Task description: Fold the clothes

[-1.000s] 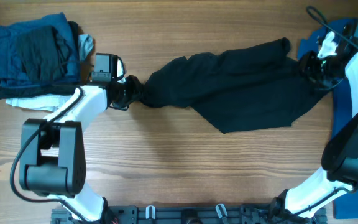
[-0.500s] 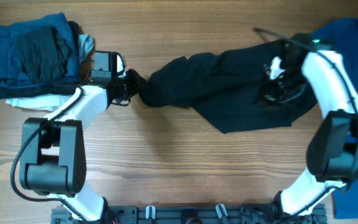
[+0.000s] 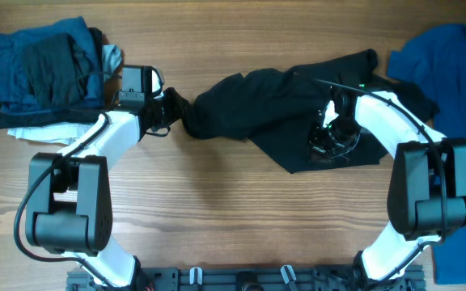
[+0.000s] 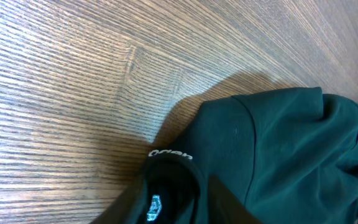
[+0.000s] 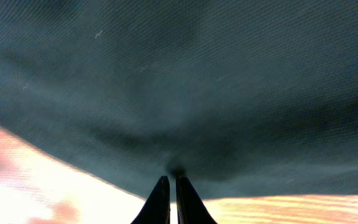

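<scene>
Currently unfolded, the black T-shirt (image 3: 281, 105) lies bunched across the bench (image 3: 217, 210), right fingers (image 5: 160, 202) closed, pinching its cloth, left fingers (image 4: 166, 193) at its left end, grip indeterminate; folded stack (image 3: 39, 65) sits far left, blue shirt (image 3: 451, 56) awaits.

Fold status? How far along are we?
Done: a folded stack sits at the table's far-left corner. In hand: the black T-shirt lies bunched, unfolded; the left gripper is partly open at its left end, the right gripper is shut on its right half. Left: spread and fold it, then the blue shirt heaped at the right edge.
</scene>
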### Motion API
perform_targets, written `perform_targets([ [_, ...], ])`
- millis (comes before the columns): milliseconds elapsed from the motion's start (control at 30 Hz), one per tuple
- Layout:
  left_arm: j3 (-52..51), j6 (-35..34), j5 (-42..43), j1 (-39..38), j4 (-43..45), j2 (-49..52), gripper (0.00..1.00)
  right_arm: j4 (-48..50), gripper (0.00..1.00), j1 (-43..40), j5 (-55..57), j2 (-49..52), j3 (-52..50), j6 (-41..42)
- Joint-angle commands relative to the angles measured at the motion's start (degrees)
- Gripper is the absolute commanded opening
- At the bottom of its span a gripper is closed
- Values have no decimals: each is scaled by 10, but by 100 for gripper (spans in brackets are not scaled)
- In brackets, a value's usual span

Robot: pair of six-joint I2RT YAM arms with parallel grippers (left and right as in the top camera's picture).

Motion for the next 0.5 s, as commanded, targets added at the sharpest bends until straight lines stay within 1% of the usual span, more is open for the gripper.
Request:
perform_targets([
  [0, 9, 0, 19, -1, -3, 3, 45, 9, 6, -1, 57, -11, -3, 12],
  [333, 9, -1, 114, 0, -12, -2, 45, 16, 9, -1, 61, -11, -3, 10],
  [467, 9, 0, 112, 1, -45, -12, 49, 16, 9, -1, 61, -11, -3, 10],
])
